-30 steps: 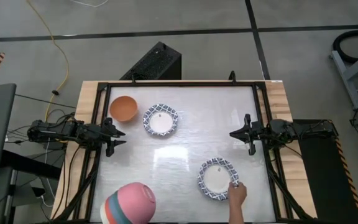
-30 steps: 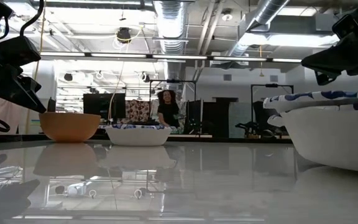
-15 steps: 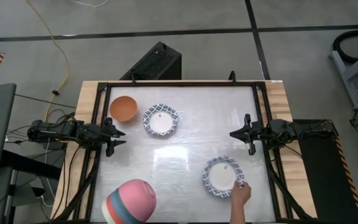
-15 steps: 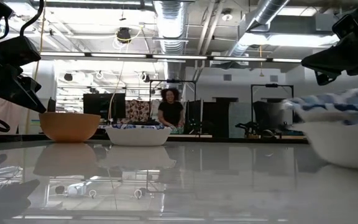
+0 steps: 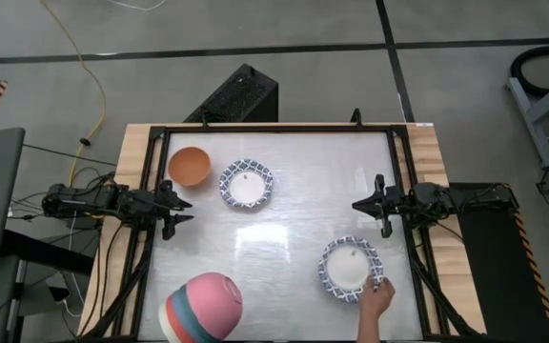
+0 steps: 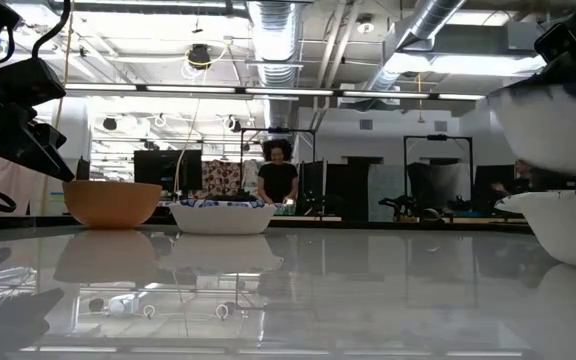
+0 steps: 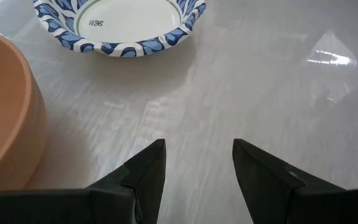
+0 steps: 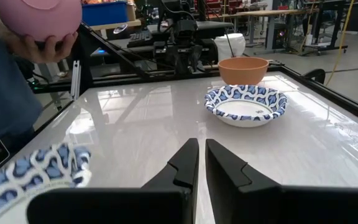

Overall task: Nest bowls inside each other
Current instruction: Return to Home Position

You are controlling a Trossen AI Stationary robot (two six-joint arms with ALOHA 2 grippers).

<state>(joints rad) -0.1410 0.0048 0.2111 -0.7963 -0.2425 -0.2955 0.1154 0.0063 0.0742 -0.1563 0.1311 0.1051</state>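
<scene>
At the table's [image 5: 289, 224] left edge the left gripper [image 5: 186, 211] is held spread | at the right edge the right gripper [image 5: 355, 204] is pressed together | orange bowl [image 5: 190, 165] and patterned bowl [image 5: 247, 183] are set side by side, far left | second patterned bowl [image 5: 350, 269] is touched by a person's hand [image 5: 377, 299], front right | pink-topped bowl stack [image 5: 201, 308] is held upturned, front left

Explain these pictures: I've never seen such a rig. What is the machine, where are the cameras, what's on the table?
Two robot arms flank a table, pictured from above, from table height and from each wrist. The left hand is open, the right hand shut; both are empty. On the table stand an orange bowl and a blue-patterned bowl. A person's hand is on a second patterned bowl; a stack of coloured bowls shows over the table's edge on the left arm's side.
</scene>
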